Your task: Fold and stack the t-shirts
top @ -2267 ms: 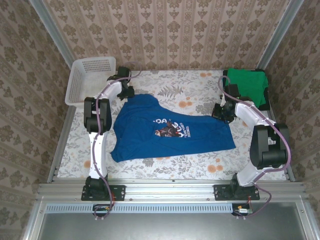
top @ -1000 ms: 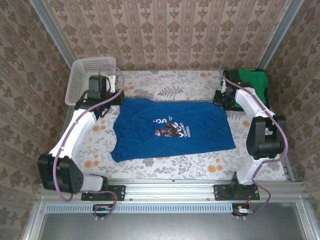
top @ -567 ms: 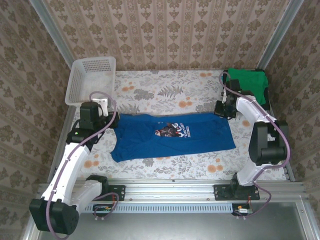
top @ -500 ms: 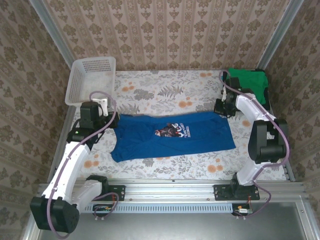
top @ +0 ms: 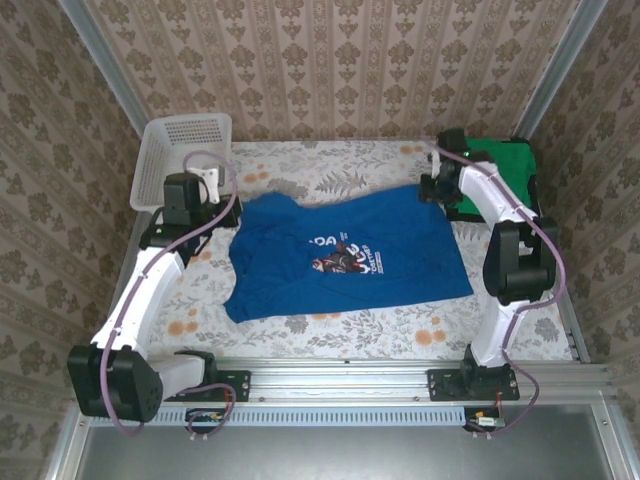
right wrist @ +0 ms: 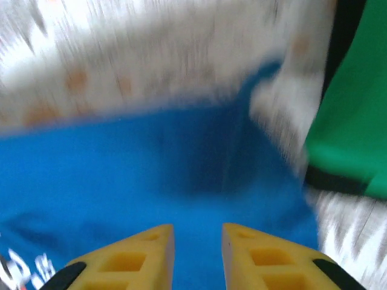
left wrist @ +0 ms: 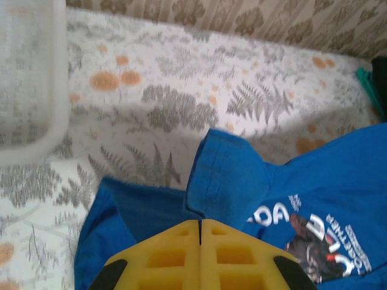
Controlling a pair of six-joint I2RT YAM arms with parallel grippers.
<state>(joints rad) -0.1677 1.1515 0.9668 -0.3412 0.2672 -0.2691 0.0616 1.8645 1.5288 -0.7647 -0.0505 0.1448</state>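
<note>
Top external view: the blue t-shirt (top: 345, 255) lies spread print-up mid-table, flat for folding, I judge. The green t-shirt (top: 505, 170) waits at the far right corner, likely the stack's base. My left gripper (left wrist: 200, 238) has its fingers pressed together over the blue shirt's far left corner; whether they pinch cloth I cannot tell. My right gripper (right wrist: 198, 241) hangs above the far right corner, fingers apart and empty.
</note>
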